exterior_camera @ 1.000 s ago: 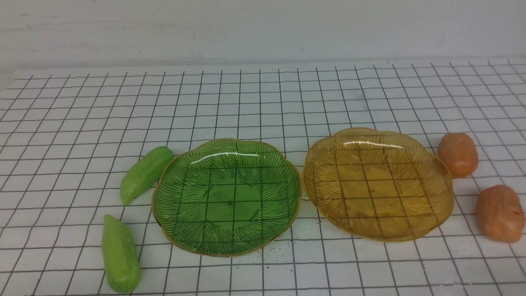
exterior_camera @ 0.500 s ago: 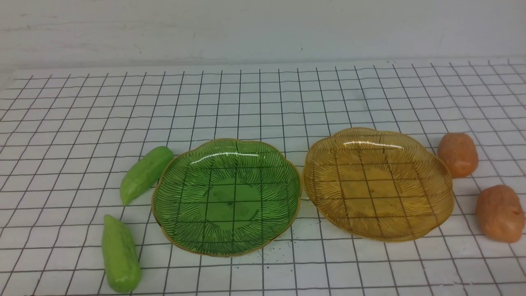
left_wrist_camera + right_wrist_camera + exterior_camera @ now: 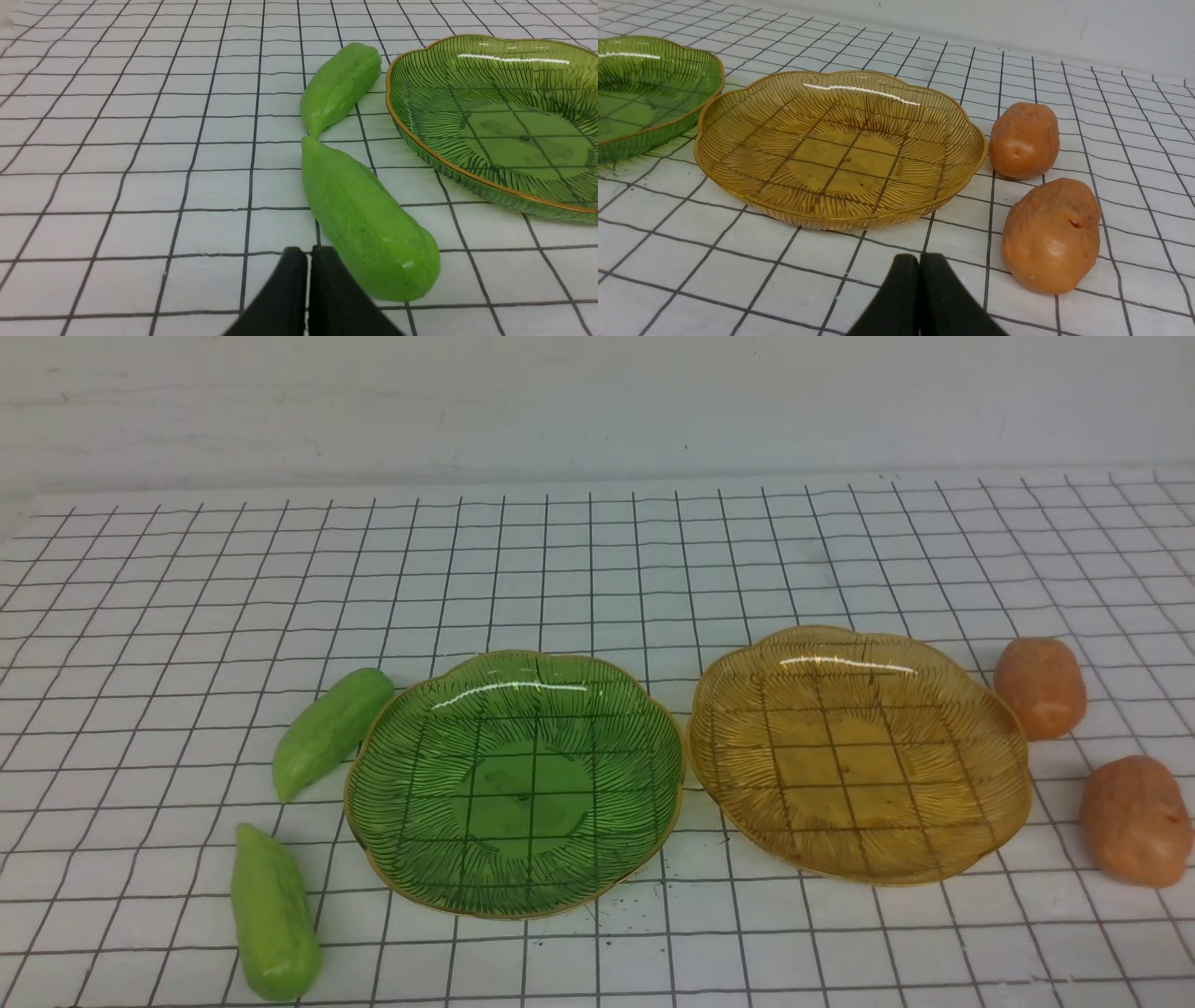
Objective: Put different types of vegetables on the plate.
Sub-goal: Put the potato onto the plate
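The left gripper (image 3: pixel 308 254), jaws pressed together and empty, hangs above the table, short of the nearer cucumber (image 3: pixel 369 224). The right gripper (image 3: pixel 920 259) is closed too, holding nothing

In the left wrist view you see only the tips of the left gripper (image 3: pixel 308 254). The picture's edge cuts off the rest, and the gripper covers a sliver of the near cucumber (image 3: pixel 364 219). The same view clips the green plate (image 3: pixel 486 189) at its edge. In the right wrist view the right gripper (image 3: pixel 919 261) is cropped the same way, and the green plate runs out of the picture. You cannot tell whether the far potato (image 3: pixel 1023 140) touches the amber plate (image 3: pixel 840 217).
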Controlling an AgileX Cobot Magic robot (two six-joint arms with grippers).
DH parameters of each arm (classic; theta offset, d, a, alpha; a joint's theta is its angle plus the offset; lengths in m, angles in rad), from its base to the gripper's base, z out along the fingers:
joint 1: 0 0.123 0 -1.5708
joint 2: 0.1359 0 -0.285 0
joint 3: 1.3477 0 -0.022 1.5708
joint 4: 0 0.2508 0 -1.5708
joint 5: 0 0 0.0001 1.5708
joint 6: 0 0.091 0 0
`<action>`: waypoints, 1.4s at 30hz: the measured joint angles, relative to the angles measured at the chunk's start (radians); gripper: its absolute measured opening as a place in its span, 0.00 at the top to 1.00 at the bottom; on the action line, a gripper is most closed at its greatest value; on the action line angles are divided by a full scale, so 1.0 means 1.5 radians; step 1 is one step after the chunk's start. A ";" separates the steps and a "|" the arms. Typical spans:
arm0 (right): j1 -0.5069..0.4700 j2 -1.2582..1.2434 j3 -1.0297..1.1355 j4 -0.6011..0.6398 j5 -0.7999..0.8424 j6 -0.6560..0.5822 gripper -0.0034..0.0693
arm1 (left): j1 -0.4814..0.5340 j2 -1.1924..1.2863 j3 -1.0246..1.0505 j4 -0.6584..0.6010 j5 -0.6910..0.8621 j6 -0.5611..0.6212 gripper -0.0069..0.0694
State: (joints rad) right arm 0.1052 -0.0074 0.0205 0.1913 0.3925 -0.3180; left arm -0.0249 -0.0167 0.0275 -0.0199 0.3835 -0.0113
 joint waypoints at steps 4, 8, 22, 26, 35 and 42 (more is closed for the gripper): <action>0.000 0.000 0.000 0.000 0.000 0.000 0.97 | 0.000 0.000 0.000 0.000 0.000 0.000 0.92; 0.000 0.000 0.000 0.000 0.000 0.000 0.97 | 0.000 0.000 0.000 -0.003 0.000 -0.001 0.92; 0.000 0.000 0.004 0.519 -0.036 0.205 0.97 | 0.000 0.000 0.000 -0.642 -0.002 -0.164 0.92; 0.000 0.000 0.001 0.572 -0.024 0.185 0.97 | 0.000 0.000 0.000 -0.665 -0.015 -0.105 0.92; 0.000 0.074 -0.212 0.481 0.036 0.028 0.97 | 0.000 0.073 -0.121 -0.643 0.073 0.002 0.92; 0.000 0.319 -0.358 0.230 0.270 0.087 0.97 | 0.000 0.280 -0.251 -0.482 0.283 0.052 0.92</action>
State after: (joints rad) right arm 0.1052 0.4710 -0.5160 0.5364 0.7971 -0.1877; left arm -0.0249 0.4027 -0.3489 -0.7432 0.8074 0.0674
